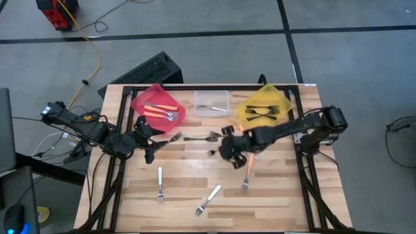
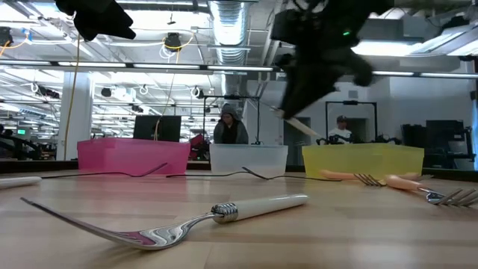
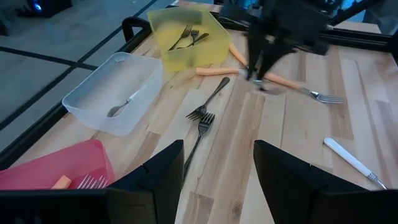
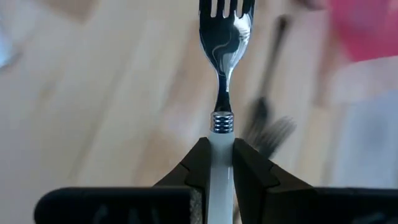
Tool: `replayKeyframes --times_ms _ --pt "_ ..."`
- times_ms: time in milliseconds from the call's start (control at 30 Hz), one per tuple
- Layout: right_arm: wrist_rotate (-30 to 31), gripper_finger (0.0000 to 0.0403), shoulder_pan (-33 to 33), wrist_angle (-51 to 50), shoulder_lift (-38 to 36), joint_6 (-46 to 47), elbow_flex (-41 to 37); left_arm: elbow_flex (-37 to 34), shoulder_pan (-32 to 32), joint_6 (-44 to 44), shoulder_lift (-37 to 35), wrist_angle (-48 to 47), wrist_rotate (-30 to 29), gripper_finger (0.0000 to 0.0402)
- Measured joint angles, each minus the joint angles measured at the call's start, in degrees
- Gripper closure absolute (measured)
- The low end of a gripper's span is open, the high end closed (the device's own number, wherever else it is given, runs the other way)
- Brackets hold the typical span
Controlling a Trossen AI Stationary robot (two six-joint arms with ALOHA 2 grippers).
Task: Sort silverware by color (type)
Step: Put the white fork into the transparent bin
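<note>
My right gripper [image 1: 227,151] hangs over the middle of the table, shut on a white-handled fork [image 4: 225,37] with a silver head. My left gripper [image 3: 217,180] stays open and holds nothing above the table's left part [image 1: 146,135]. Two dark forks [image 3: 208,102] lie flat between the arms. Two orange-handled forks [image 3: 214,71] lie near the yellow bin. Two white forks [image 1: 160,184] lie toward the near edge. The red bin [image 1: 158,104] holds orange forks, the clear bin [image 3: 118,93] one silver fork, the yellow bin [image 1: 263,107] dark forks. My right gripper pinches the fork's white handle [image 4: 221,152] between its two fingers, just behind the ribbed silver collar. The fork lies along the fingers, its head sticking out ahead of them. The fingers slant down from the table's right, and the fork [image 2: 300,124] is lifted clear and tilted.
The three bins stand in a row along the far edge. Loose forks are scattered over the middle and the near part of the table; one white fork [image 2: 187,220] lies near the front edge. People show in the room behind the table.
</note>
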Motion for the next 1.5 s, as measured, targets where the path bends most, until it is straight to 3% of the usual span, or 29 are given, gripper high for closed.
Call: replayKeyframes --times_ms 333,633,1167,1333,1500 --pt "0.4 0.0334 -12.1 18.8 0.0 -1.5 0.0 0.0 0.0 0.0 0.0 -0.2 0.0 0.0221" --pt "0.0 0.0326 -17.9 30.5 0.0 -11.1 0.0 0.0 0.0 0.0 0.0 -1.4 -0.9 0.0221" --pt "-22.2 0.0326 -34.2 36.5 0.1 -8.0 0.0 0.0 0.0 0.0 0.0 -1.4 -1.9 0.0221" --pt "-32.9 0.0325 -36.5 39.6 2.6 -8.0 0.2 0.0 0.0 0.0 0.0 -1.4 -3.8 0.0221" --pt "-34.3 0.0325 -37.7 43.4 8.0 -7.4 0.1 0.0 0.0 0.0 0.0 -1.5 -4.2 0.0221"
